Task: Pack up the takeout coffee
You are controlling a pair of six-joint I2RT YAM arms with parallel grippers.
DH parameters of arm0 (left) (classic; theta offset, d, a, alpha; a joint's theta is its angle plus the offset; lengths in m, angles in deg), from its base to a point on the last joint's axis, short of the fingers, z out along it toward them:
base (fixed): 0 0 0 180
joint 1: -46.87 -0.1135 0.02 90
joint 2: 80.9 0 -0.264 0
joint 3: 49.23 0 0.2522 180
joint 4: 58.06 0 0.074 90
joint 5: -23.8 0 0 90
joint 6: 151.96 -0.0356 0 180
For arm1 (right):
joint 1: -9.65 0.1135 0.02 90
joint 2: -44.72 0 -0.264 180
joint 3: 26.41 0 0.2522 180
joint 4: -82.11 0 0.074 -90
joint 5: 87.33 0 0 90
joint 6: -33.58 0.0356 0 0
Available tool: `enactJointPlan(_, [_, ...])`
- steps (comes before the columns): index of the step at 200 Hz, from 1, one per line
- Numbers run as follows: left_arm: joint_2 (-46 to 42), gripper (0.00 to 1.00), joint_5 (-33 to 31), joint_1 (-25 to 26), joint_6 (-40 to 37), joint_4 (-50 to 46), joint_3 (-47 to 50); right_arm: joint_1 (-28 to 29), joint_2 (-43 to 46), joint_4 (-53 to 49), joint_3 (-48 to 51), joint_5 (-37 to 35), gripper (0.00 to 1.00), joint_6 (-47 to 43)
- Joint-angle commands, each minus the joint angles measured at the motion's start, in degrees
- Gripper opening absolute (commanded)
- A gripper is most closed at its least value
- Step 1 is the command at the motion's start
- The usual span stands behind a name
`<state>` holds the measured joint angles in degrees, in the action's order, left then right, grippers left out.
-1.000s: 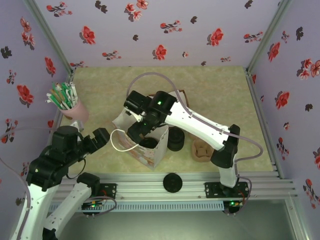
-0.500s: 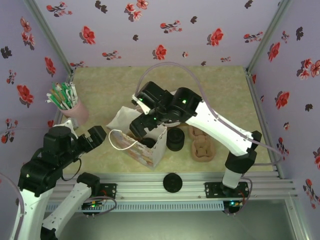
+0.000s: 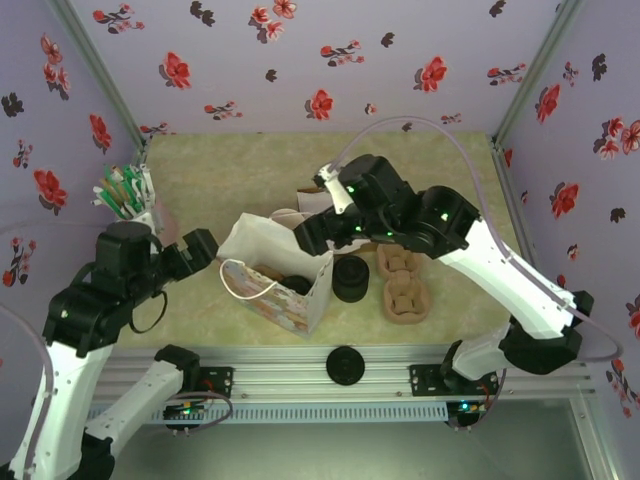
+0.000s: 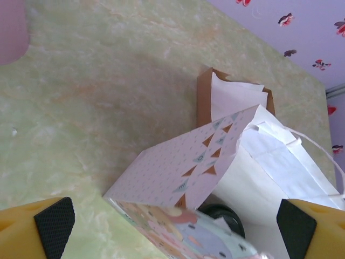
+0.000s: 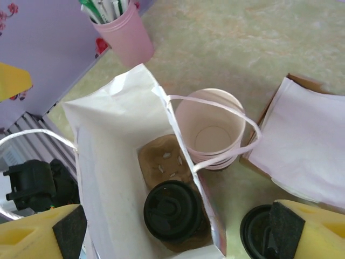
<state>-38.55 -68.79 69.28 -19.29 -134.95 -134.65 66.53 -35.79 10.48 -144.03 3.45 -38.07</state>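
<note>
The takeout coffee [image 5: 173, 210], topped by its black lid, stands on a brown cardboard carrier [image 5: 161, 159] at the bottom of the open white paper bag [image 5: 110, 140]. From above, the coffee [image 3: 293, 284] shows inside the bag [image 3: 262, 262]. My right gripper [image 5: 175, 229] hovers well above the bag mouth, open, with nothing between its pads [image 5: 70, 229]. It sits over the bag's back right corner [image 3: 312, 238]. My left gripper [image 4: 175, 226] is open just left of the patterned bag wall [image 4: 178, 172], and the lid [image 4: 223, 213] peeks past that wall. The left gripper [image 3: 200, 250] touches nothing.
A stack of lidless cups [image 5: 211, 129] stands behind the bag under its handle loop. Spare lids [image 3: 351, 278] and cardboard carriers [image 3: 405, 290] lie to the right. Napkins in a brown box [image 5: 307, 145], a pink straw cup [image 3: 142, 212] and one lid [image 3: 344, 365] on the front rail.
My right gripper has risen out of the bag and drawn back to the right, leaving the coffee inside. The left arm has shifted slightly up beside the bag.
</note>
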Motion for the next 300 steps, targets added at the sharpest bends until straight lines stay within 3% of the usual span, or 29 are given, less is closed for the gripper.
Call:
enactJointPlan(1, [2.71, 0.99, -1.28, 0.26, -3.55, 3.37, -2.46, -3.26, 3.29, 5.72, 3.48, 3.88, 0.87, 1.94])
enactJointPlan(74, [13.06, 0.99, -1.98, -2.54, -9.07, 5.85, -8.1, -18.44, 7.77, 16.6, 13.37, 18.53, 0.77, 7.2])
enactJointPlan(108, [17.26, 0.95, -1.59, -9.32, -12.71, 3.61, -12.7, -24.16, 5.89, 21.36, 15.46, 25.15, 0.75, 9.9])
enactJointPlan(151, [20.15, 0.85, -1.42, -20.07, -16.61, -0.17, -17.88, -26.62, 1.32, 24.04, 14.76, 29.46, 0.7, 11.33])
enactJointPlan(192, [23.5, 0.72, -1.29, -30.08, -18.54, -0.67, -19.45, -27.85, -2.7, 23.95, 13.93, 30.18, 0.61, 10.88])
enactJointPlan(237, [28.19, 0.58, 1.5, -39.75, -20.4, -0.52, -20.68, -30.28, -4.33, 24.01, 15.94, 30.25, 0.57, 9.62])
enactJointPlan(274, [30.87, 0.6, 6.37, -46.12, -20.4, 1.82, -23.2, -32.28, -4.74, 26.98, 21.36, 30.04, 0.58, 8.94])
enactJointPlan(300, [38.49, 0.61, 7.59, -48.29, -19.41, 1.9, -30.19, -33.85, -5.6, 31.32, 25.25, 31.7, 0.58, 9.92])
